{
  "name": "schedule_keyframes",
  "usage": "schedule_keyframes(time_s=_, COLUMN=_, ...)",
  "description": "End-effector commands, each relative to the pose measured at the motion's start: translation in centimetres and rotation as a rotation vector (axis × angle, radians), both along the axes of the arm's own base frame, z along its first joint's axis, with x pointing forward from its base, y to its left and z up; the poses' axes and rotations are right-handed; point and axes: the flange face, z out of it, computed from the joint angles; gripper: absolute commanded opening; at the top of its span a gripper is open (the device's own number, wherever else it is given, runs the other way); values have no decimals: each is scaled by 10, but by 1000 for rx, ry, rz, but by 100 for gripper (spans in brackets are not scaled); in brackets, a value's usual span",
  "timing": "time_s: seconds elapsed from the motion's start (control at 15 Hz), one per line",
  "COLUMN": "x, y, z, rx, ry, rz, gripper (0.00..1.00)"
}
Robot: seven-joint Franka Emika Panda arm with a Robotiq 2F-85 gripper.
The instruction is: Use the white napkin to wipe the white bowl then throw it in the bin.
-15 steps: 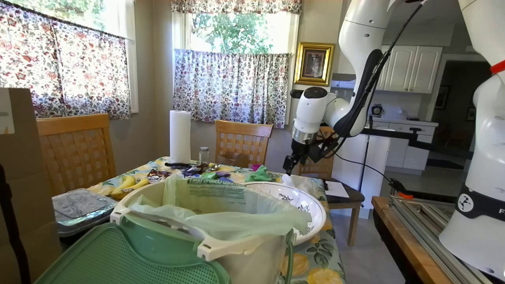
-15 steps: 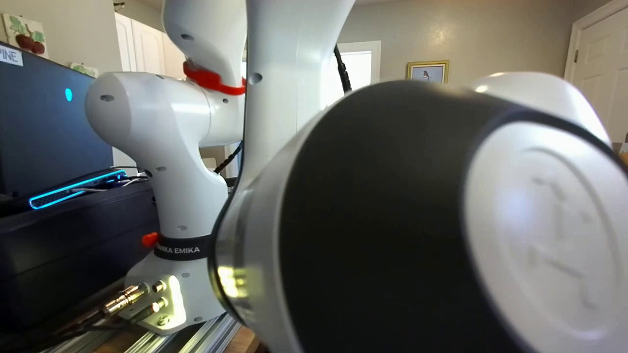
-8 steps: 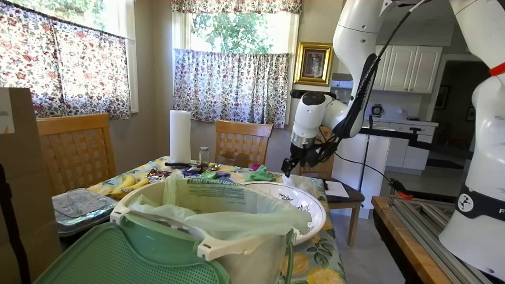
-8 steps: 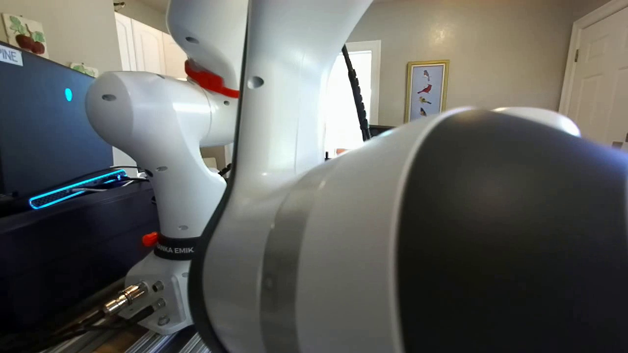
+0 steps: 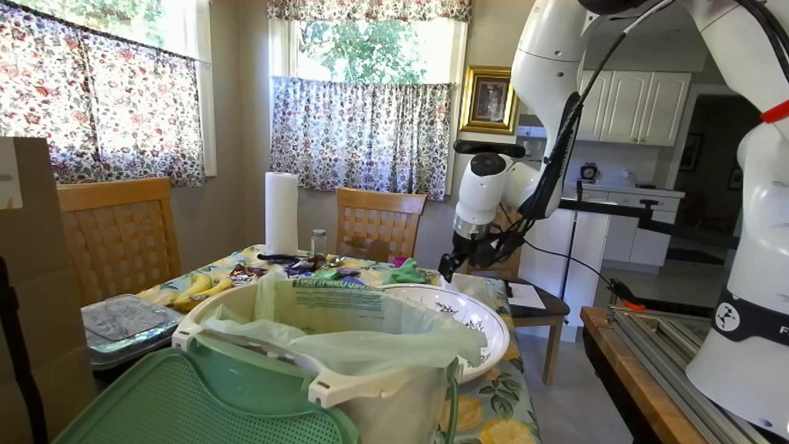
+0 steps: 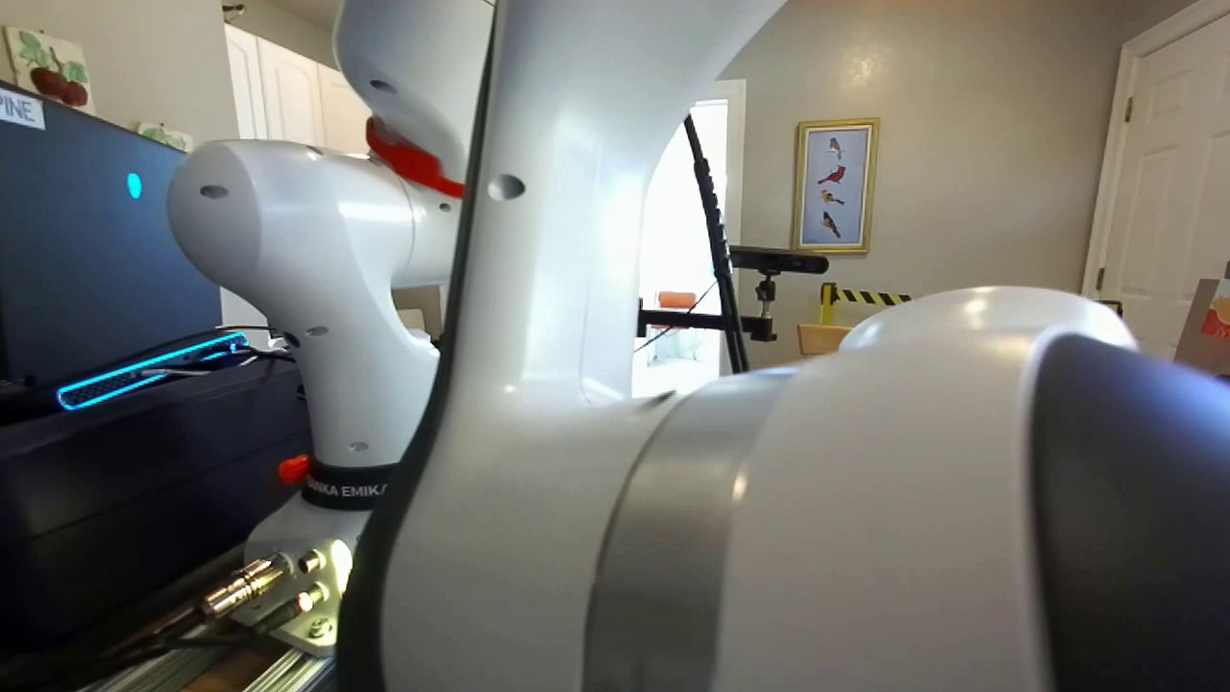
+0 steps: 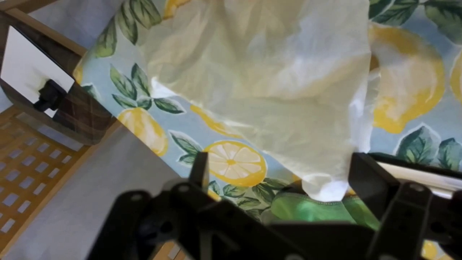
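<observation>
The white napkin lies crumpled on the table in the wrist view, its narrow folded tip between my fingers, nearer the right one. It also shows in an exterior view behind the bowl. My gripper is open and low above the napkin; in an exterior view it hangs over the bowl's far side. The white bowl is wide, with a floral pattern, partly hidden by the bin. The cream bin, lined with a translucent bag, stands in the foreground.
A green cloth lies left of the gripper; something green shows below the napkin tip. A paper towel roll, a glass jar, bananas and a foil-covered tray stand on the table. Wooden chairs surround it.
My gripper has moved slightly down and left in an exterior view, toward the napkin. The arm has shifted too, uncovering a bird picture. The bowl and bin have not moved.
</observation>
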Motion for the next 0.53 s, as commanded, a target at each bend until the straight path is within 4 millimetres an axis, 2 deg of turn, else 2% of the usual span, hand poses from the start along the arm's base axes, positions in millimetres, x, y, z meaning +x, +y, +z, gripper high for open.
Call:
schedule_keyframes(time_s=0.0, x=6, y=-2, z=-9, rx=-2, ry=-21, rz=-2, gripper=72)
schedule_keyframes(time_s=0.13, x=6, y=-1, z=-12, rx=1, ry=-25, rz=-5, gripper=69)
schedule_keyframes(time_s=0.47, x=5, y=4, z=-20, rx=20, ry=-32, rz=-22, gripper=29)
